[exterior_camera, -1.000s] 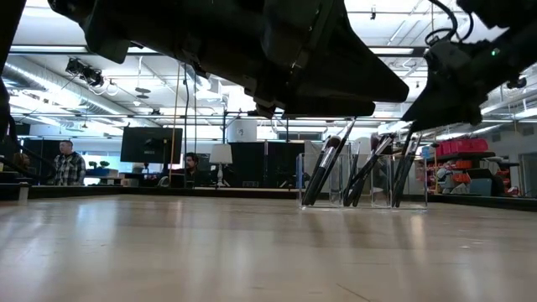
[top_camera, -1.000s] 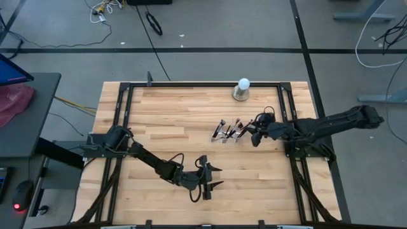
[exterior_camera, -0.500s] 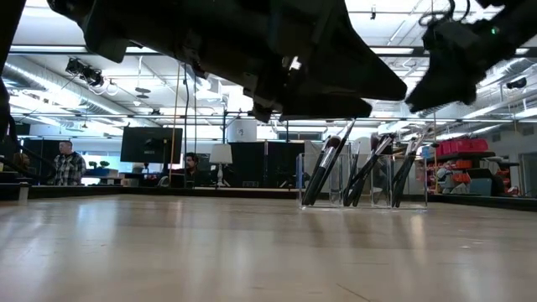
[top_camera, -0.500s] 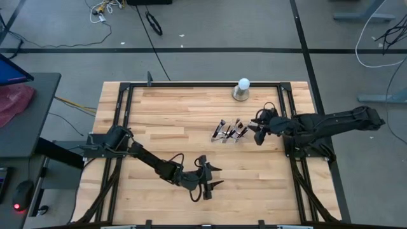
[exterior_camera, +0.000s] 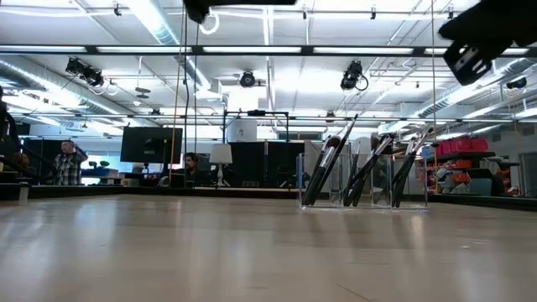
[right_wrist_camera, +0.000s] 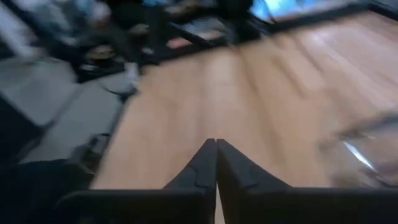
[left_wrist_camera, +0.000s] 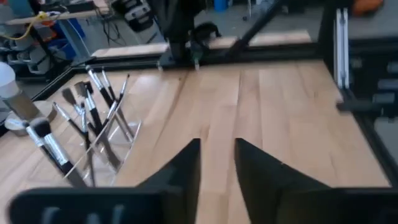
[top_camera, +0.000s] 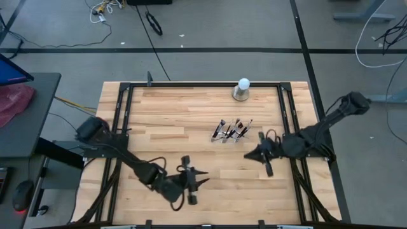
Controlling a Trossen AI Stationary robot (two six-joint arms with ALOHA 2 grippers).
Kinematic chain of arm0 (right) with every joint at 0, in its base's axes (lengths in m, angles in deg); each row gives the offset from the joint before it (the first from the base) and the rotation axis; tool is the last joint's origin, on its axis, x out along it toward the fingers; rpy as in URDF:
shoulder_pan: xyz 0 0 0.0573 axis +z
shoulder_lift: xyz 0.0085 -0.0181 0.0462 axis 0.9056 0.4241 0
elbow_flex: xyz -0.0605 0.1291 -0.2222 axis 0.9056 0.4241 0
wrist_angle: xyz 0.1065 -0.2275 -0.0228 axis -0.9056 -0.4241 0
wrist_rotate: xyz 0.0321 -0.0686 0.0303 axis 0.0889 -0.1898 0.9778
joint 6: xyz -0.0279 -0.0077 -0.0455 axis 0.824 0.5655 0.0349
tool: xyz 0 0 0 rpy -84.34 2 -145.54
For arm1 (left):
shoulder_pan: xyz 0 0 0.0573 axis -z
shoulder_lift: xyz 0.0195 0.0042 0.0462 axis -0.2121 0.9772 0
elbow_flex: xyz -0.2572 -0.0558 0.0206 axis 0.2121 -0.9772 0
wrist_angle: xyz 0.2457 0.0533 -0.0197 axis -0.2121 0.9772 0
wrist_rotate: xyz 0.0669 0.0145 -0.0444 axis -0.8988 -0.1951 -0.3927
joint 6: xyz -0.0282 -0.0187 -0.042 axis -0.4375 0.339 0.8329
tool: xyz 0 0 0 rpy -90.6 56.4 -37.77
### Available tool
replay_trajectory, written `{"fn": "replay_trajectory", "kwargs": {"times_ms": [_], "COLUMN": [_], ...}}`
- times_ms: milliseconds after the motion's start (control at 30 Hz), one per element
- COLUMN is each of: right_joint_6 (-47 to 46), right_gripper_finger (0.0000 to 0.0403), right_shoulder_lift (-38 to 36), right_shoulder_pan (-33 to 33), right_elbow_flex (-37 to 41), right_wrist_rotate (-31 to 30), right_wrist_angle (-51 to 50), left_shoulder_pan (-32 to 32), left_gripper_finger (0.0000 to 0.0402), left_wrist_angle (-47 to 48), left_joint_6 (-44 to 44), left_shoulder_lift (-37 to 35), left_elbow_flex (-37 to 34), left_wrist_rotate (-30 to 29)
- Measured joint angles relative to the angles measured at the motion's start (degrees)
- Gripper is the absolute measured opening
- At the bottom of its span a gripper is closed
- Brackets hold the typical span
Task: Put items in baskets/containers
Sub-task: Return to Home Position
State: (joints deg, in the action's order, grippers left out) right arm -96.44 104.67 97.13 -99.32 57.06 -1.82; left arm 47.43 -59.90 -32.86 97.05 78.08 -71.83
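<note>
Several thin makeup brushes (top_camera: 232,130) stand tilted in a small clear holder (exterior_camera: 362,195) on the wooden table, right of centre; they lean on its walls, bristles up. They also show in the left wrist view (left_wrist_camera: 87,124). My left gripper (top_camera: 196,184) is open and empty above the table's near middle, pointing toward the right edge. My right gripper (top_camera: 253,154) is shut and empty, on the near side of the holder and clear of it; its fingers meet in the right wrist view (right_wrist_camera: 216,146).
A white ball on a grey round base (top_camera: 242,89) stands near the far edge, beyond the holder. A black frame (top_camera: 191,83) runs along the table's edges. Bare wood (top_camera: 172,127) lies left of the holder and between the two grippers.
My right gripper has gone up and away from the holder, toward the table's near edge. My left gripper has risen out of the low view and drawn back a little toward the table's left edge. The brushes stay standing in the holder.
</note>
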Motion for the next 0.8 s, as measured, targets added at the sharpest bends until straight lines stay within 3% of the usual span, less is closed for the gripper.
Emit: {"fn": "replay_trajectory", "kwargs": {"times_ms": [67, 167, 267, 333, 600, 800], "right_joint_6": [4.1, 10.8, 15.2, 16.2, 17.4, 16.3], "right_gripper_finger": [0.0019, 0.0010, 0.0004, 0.0007, 0.0003, 0.0002], "right_shoulder_lift": [0.7, 0.1, -4.1, -7.4, -22.2, -32.8], "right_shoulder_pan": [1.1, -2.2, -7.9, -11.3, -18.7, -19.7], "right_elbow_flex": [2.2, 4.5, 5.5, 5.7, 6.6, 14.2], "right_wrist_rotate": [1.5, 9.3, 20.5, 23.7, 24.3, 24.5], "right_wrist_angle": [7.3, 15.5, 16.7, 15.6, -0.3, 2.0], "left_shoulder_pan": [0.9, 1.1, 0.9, 0.9, -0.2, -1.5], "left_gripper_finger": [0.0079, 0.0041, 0.0010, 0.0006, 0.0004, 0.0007], "left_wrist_angle": [3.6, 5.9, 3.9, -0.6, -32.6, -37.2], "left_joint_6": [0.0, 1.2, 1.8, 3.1, 1.9, 0.9], "left_shoulder_lift": [-1.5, -2.7, -3.5, -4.9, -17.5, -31.2], "left_elbow_flex": [0.0, -0.1, -2.5, -7.2, -31.7, -42.6], "left_wrist_rotate": [0.0, -0.1, -0.4, -1.4, 1.5, 1.4]}}
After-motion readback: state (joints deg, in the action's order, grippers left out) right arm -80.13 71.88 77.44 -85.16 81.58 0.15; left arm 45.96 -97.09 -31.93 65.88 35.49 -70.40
